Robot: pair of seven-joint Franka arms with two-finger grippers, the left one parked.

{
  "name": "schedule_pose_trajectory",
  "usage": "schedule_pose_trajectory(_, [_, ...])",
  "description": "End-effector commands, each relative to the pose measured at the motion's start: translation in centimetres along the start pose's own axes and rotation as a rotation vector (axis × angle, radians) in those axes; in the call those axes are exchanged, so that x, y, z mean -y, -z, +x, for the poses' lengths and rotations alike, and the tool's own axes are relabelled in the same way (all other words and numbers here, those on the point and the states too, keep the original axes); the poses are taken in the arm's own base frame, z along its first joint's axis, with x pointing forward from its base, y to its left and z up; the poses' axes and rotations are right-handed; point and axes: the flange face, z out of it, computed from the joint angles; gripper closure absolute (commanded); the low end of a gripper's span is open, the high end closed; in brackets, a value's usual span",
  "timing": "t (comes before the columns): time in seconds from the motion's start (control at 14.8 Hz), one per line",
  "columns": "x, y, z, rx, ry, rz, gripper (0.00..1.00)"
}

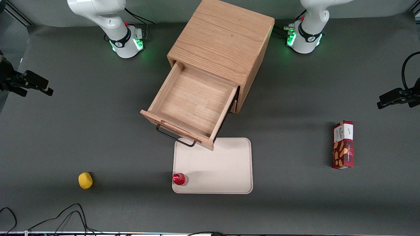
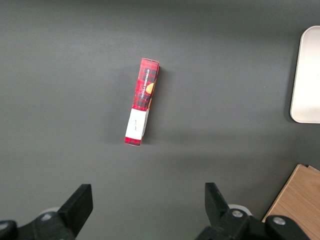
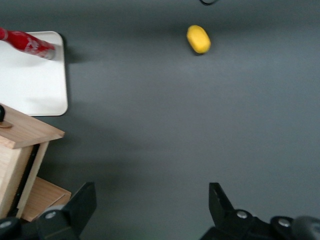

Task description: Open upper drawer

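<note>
Front view — upper drawer point(image 1: 193, 105) pulled out, end effector point(image 3: 150, 210) spread wide, empty, well apart — toward working arm's end.

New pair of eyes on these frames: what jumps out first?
The upper drawer of the oak cabinet stands pulled far out and empty, its black wire handle overhanging the cream tray. A red bottle stands on the tray's near corner. The gripper hangs open over bare mat toward the working arm's end, away from the handle, with a yellow lemon nearer the front camera.
</note>
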Motion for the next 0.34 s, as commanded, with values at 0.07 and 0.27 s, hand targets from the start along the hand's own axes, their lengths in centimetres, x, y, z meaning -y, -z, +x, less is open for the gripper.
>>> schedule_pose_trajectory(0.07, [1.15, -0.32, -1.17, 0.004, -0.021, -0.072, 0.0])
schedule_pose_trajectory(0.27, [1.73, -0.42, -1.16, 0.006, -0.009, -0.066, 0.0])
